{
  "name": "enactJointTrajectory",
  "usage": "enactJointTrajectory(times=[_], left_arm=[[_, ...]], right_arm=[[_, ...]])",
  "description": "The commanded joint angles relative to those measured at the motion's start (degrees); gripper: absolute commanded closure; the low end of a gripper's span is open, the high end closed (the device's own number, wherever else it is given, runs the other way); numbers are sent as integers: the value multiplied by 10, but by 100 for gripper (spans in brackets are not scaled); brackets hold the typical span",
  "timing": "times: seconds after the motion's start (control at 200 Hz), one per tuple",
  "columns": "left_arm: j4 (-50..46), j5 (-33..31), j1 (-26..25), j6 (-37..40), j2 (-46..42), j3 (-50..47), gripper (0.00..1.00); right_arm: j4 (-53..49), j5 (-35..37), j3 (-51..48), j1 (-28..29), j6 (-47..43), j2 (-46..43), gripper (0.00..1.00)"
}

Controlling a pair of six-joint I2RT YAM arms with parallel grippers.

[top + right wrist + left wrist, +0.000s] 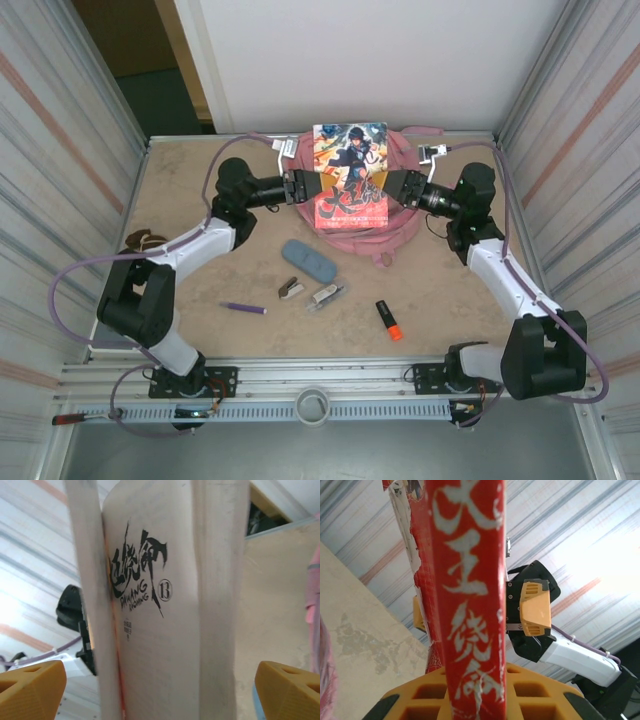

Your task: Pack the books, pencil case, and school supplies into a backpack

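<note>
Nearest on the table [430,290] lie the pen [243,308] and highlighter [389,320], well apart. Just beyond, the stapler piece [290,289] and clip [326,295] sit side by side, with the pencil case [308,260] behind them. Farther back, the book [350,175] is held flat in the air over the backpack [390,228] at the far edge. The left gripper [308,187] pinches the book's left edge, and in the left wrist view its fingers [535,690] press against the red spine. The right gripper [392,186] is at the right edge, its fingers [30,685] spread wide on either side of the loose white pages, apart from them.
</note>
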Motion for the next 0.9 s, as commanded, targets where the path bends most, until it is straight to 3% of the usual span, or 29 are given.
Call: enactJointTrajectory(times=[0.0,0.331,0.576,0.746,0.892], left_arm=[[64,25,-10,0,-30,42,100],[71,39,-16,0,-44,61,100],[27,7,5,-7,-12,61,100],[5,-3,10,5,4,58,100],[-42,-15,10,40,13,53,100]], right_arm=[[53,-40,11,19,17,-2,1],[90,-70,40,54,15,-1,1],[127,-35,24,52,47,-36,20],[79,1,17,31,52,-32,50],[7,35,21,23,34,-22,84]])
